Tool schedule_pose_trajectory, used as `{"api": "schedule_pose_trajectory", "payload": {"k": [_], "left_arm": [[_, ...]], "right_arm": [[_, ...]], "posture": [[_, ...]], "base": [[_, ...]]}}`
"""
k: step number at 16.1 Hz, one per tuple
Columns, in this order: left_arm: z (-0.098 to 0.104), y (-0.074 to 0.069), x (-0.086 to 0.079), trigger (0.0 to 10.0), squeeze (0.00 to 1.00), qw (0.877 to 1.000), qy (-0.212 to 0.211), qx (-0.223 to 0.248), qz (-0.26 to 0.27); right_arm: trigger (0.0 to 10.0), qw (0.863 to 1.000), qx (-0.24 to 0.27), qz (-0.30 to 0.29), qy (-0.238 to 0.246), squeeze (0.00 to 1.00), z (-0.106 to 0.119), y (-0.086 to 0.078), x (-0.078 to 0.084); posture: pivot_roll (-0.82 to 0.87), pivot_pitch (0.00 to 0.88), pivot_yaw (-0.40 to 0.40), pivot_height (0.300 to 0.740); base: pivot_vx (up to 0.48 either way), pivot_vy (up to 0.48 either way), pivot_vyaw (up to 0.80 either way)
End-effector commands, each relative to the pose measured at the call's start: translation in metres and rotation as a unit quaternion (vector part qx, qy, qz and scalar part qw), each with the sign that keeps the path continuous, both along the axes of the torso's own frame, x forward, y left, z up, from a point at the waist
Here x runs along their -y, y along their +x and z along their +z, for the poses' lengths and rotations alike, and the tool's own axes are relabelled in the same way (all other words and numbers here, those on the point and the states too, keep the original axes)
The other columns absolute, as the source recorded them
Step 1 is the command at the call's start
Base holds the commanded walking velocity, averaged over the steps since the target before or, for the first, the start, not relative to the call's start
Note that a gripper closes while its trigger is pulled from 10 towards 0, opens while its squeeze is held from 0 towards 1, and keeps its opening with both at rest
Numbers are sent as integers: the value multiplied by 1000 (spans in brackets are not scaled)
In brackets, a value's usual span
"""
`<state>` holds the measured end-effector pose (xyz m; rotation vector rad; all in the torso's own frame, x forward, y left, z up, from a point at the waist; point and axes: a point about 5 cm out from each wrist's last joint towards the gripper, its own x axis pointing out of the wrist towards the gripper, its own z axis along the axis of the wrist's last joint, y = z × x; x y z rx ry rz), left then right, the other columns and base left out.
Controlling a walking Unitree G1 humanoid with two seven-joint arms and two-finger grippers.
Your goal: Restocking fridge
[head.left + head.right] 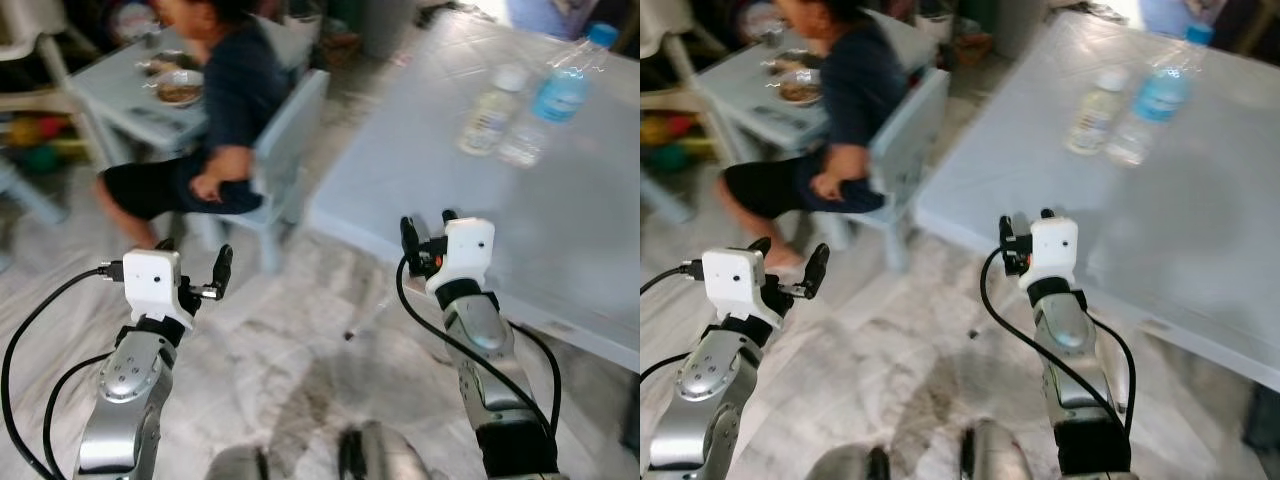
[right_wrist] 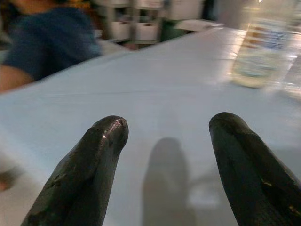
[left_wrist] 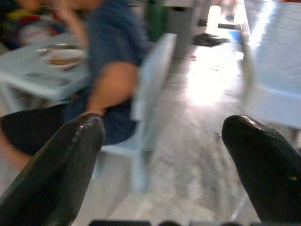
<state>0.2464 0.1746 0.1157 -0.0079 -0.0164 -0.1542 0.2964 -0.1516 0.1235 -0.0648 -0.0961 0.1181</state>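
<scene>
The right hand (image 1: pixel 427 232) hovers at the near left edge of a large pale blue desk (image 1: pixel 560 220), its two black fingers (image 2: pixel 91 165) spread wide with nothing between them, casting a shadow on the desk top. The left hand (image 1: pixel 195 270) is raised over the floor on the left, fingers also held wide apart and empty.

Largest in the scene is the desk, filling the right side and running away to the far right. The floor (image 1: pixel 290 360) is grey-veined marble. On the left, a person (image 1: pixel 215 110) in a dark blue shirt and dark shorts sits on a small pale blue chair (image 1: pixel 290 150) at a low pale desk (image 1: pixel 120 100) (the whole scene is blurred).

The things to stock stand on the far part of the large desk, well apart from the right hand: a clear bottle with a blue cap and blue label (image 1: pixel 565 90), and just left of it a shorter bottle with a white cap and pale yellowish contents (image 1: pixel 490 112). The clear shape (image 1: pixel 525 145) below the blue label is the lower part of that same bottle.

On the low desk, a bowl of food (image 1: pixel 180 90) sits in front of the person.
</scene>
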Motion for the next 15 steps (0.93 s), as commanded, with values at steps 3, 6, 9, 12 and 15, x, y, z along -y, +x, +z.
{"api": "schedule_pose_trajectory", "payload": {"k": [3,6,9,12,15], "left_arm": [[-10,-10,2,10000,0,1000,-9,-21,-17],[-11,-11,1,10000,0,1000,-12,-20,-11],[-8,-6,4,10000,0,1000,-16,-13,-15],[-7,-5,6,10000,0,1000,-21,-11,-15],[-8,-4,-1,10000,0,1000,-23,-9,14]], "right_arm": [[10000,1000,-1,-4,-1,0,-1,-6,11],[10000,1000,7,7,-1,0,2,-8,10],[10000,1000,12,11,-20,0,4,-6,9],[10000,1000,8,11,-23,0,3,-6,11],[10000,1000,9,-9,-24,0,0,-14,14]], "posture": [[-3,138,-5,740],[-11,136,-8,740],[-11,136,-8,740],[-11,136,-8,740],[-18,136,-1,740]], "base": [[0,0,-800],[189,0,-740],[391,0,0],[444,0,0],[444,0,0]]}}
